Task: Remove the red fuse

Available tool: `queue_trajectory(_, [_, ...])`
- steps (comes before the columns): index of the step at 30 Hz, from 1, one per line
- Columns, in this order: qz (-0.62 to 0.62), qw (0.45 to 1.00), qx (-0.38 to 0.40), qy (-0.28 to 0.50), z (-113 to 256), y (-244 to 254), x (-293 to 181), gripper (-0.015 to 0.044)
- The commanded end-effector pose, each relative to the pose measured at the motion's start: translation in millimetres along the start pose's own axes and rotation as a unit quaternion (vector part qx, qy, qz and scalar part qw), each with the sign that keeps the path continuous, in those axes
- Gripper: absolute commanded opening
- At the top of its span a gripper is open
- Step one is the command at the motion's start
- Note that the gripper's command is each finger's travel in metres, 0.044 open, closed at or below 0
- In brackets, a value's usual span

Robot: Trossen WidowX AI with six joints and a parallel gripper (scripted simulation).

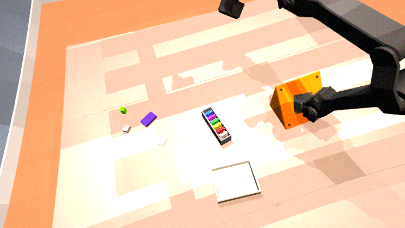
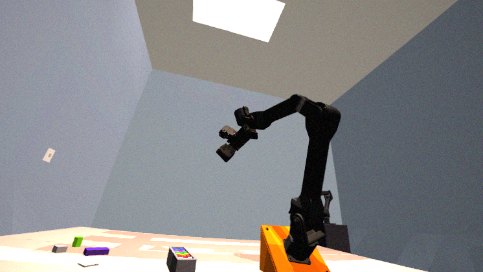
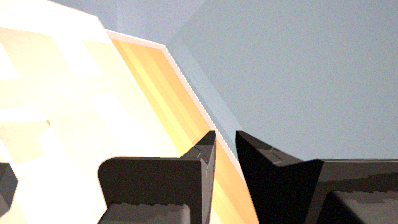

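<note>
The black two-fingered pincer (image 2: 225, 143) (image 3: 225, 136) hangs high above the desk (image 1: 141, 170) (image 2: 134, 243) (image 3: 50, 90), slightly parted and gripping nothing. Misaligned fingers could knock the yellow or white fuses flanking their target. The small red block-shaped fuse (image 1: 220, 130) sits in the long dark fuse block (image 1: 212, 127) (image 2: 181, 265), well below the pincer.

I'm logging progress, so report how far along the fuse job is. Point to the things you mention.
Done: nothing visible; the red fuse (image 1: 220, 130) sits in the fuse block (image 1: 226, 140) (image 2: 182, 265).
In hand: nothing between the end effector's (image 3: 226, 134) fingertips.
Left: grasp, straight pull, placing in the bare tray (image 1: 239, 197), release.
</note>
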State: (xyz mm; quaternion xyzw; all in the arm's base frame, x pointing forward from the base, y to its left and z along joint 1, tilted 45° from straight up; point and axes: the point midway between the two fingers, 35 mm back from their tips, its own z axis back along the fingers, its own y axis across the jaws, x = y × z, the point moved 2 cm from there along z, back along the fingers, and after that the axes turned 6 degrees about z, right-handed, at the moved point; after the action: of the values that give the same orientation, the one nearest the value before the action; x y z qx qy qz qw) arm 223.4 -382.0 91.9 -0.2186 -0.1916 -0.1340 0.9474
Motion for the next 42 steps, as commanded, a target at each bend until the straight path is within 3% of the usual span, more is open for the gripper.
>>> queue_trajectory(1, [0.042, 0.997, 0.065, 0.012, -6, 39, 4, 0.0074])
queue_trajectory(12, [0.159, 0.932, 0.322, 0.046, 7, 195, 16, 0.0074])
queue_trajectory(24, [0.232, 0.761, 0.587, 0.149, 88, 350, -13, 0.0074])
queue_trajectory(27, [0.233, 0.751, 0.598, 0.157, 102, 359, -16, 0.0074])
queue_trajectory(42, [0.233, 0.751, 0.598, 0.157, 100, 368, -21, 0.0074])
